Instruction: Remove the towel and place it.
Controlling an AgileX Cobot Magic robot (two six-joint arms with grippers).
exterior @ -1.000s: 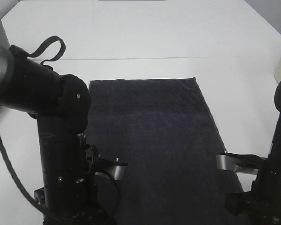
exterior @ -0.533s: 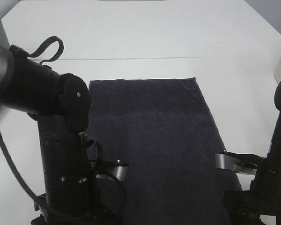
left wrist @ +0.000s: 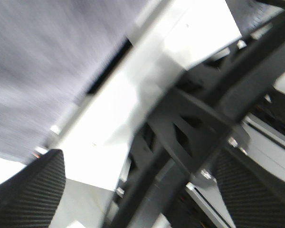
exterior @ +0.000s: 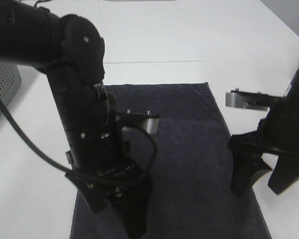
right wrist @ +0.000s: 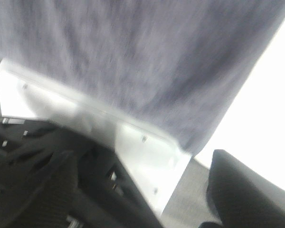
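Observation:
The towel [exterior: 174, 149] is a dark navy cloth lying flat on the white table [exterior: 189, 40], its long side running from the middle to the near edge. My left gripper [exterior: 117, 221] hangs open above the towel's near left part, with nothing between its fingers. My right gripper [exterior: 257, 190] hangs open over the towel's right edge and is empty too. The left wrist view is blurred: the towel [left wrist: 38, 71] shows past the open pads [left wrist: 33, 190]. In the right wrist view the towel [right wrist: 133, 57] fills the far side beyond the open pads [right wrist: 247, 190].
A grey perforated box [exterior: 2, 94] stands at the left edge of the table. A seam [exterior: 199, 61] crosses the table behind the towel. The table's near edge and the black robot frame [left wrist: 199, 123] show in the wrist views.
Both arms have risen from the near edge and swung further over the table, so their open fingers now show. The towel lies where it was.

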